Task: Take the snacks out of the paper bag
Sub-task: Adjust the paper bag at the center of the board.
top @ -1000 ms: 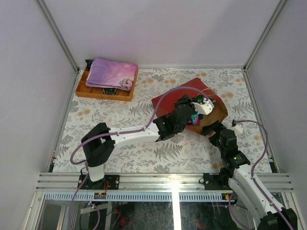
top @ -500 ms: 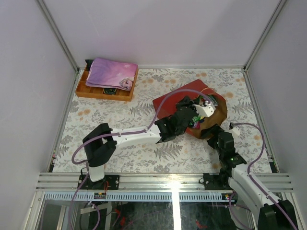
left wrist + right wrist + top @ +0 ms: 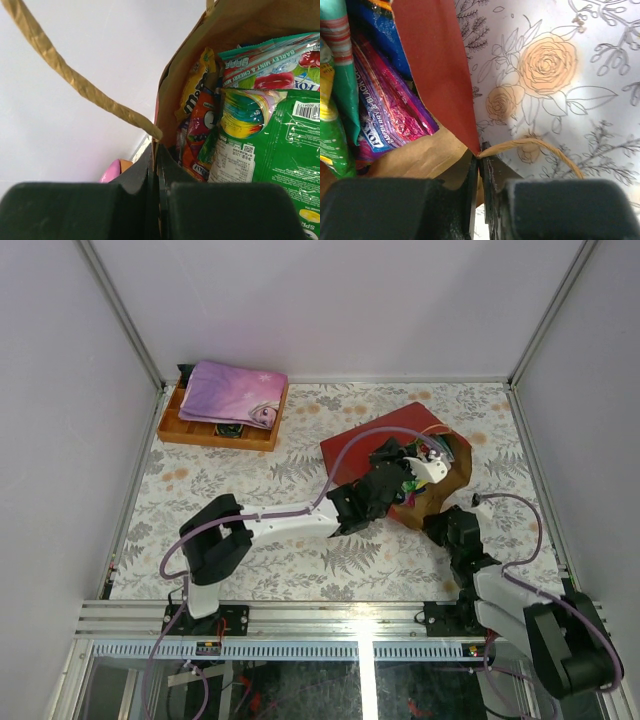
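Observation:
The red paper bag (image 3: 365,445) lies at the right middle of the table with its brown mouth turned toward the arms. My left gripper (image 3: 405,472) is shut on the bag's upper rim (image 3: 155,155), beside a cord handle (image 3: 60,65). Shut as well, my right gripper (image 3: 437,523) pinches the lower rim (image 3: 480,162) where the other cord handle (image 3: 540,145) is fixed. Inside are the snacks: a green packet (image 3: 280,145), a yellow packet (image 3: 192,92), a purple packet (image 3: 385,115) and a blue one (image 3: 375,30).
An orange wooden tray (image 3: 180,430) holding a folded pink-purple cloth (image 3: 230,392) stands at the back left. White walls enclose the flowered table (image 3: 250,480) on three sides. A metal rail (image 3: 340,618) runs along the near edge.
My right gripper moved down to the bag's near rim and closed on it. The left arm, still shut on the upper rim, shifted slightly right, and the mouth spread wider.

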